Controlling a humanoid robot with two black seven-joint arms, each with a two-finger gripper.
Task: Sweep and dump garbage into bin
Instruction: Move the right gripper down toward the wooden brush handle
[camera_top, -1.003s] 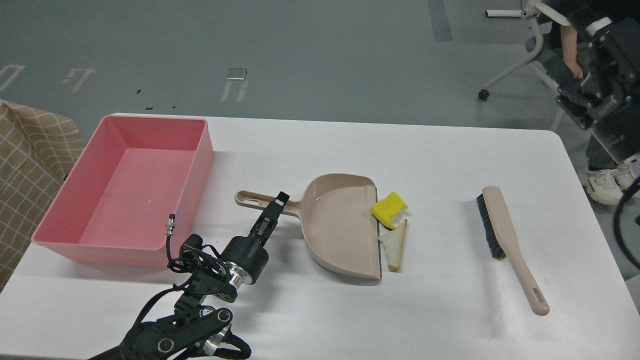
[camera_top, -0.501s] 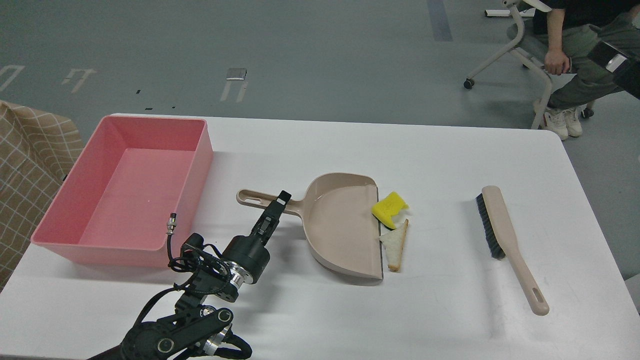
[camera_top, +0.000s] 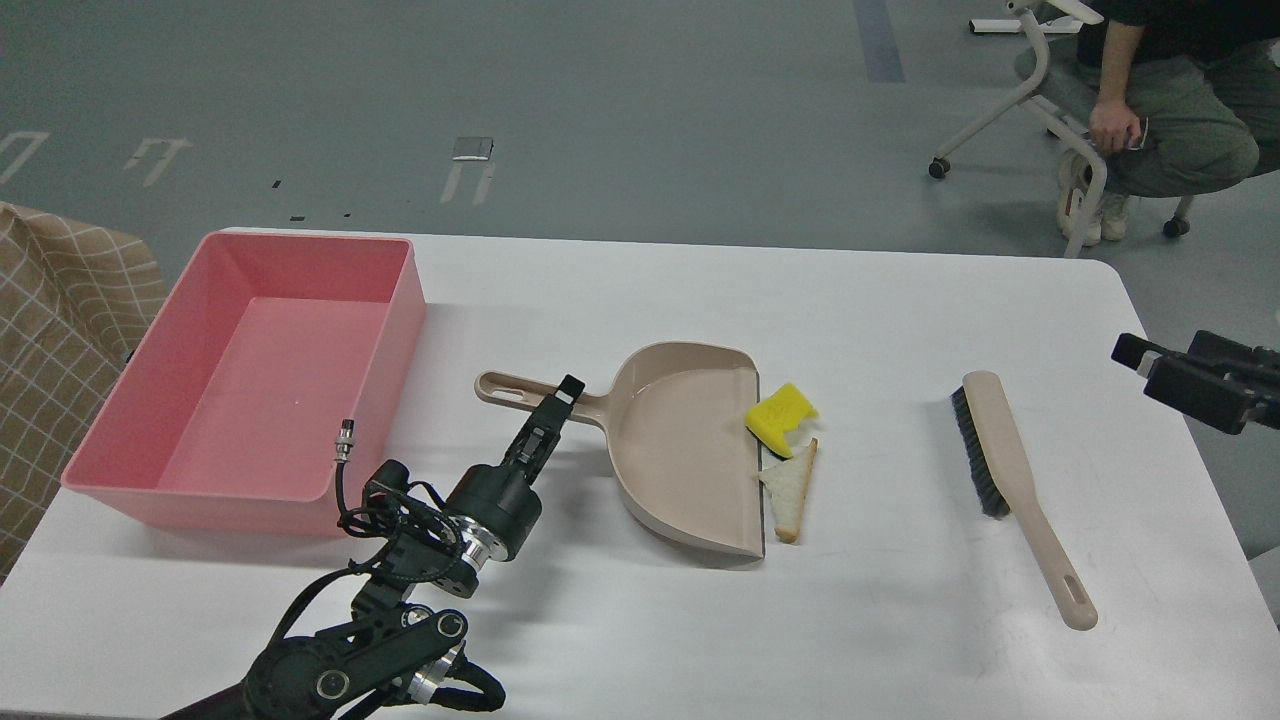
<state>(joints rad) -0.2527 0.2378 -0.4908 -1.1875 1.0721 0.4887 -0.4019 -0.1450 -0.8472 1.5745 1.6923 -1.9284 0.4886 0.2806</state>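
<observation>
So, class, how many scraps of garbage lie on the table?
2: a yellow sponge chunk at the dustpan's open edge, and a bread slice just below it. None seem hidden.

- bin (camera_top: 250, 400): smooth pink plastic, slight sheen
- dustpan (camera_top: 680, 445): beige plastic, smooth, glossy inside
- brush (camera_top: 1010, 470): matt beige plastic, dark bristles
- sponge (camera_top: 780, 415): yellow, porous
- table (camera_top: 900, 330): smooth matt white

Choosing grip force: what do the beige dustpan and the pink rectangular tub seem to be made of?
Beige dustpan: likely smooth moulded plastic, with a faint sheen inside and a dark, possibly rubber, lip. Pink rectangular tub: apparently plastic too, uniform colour, rounded corners, thin walls, satin finish.
</observation>
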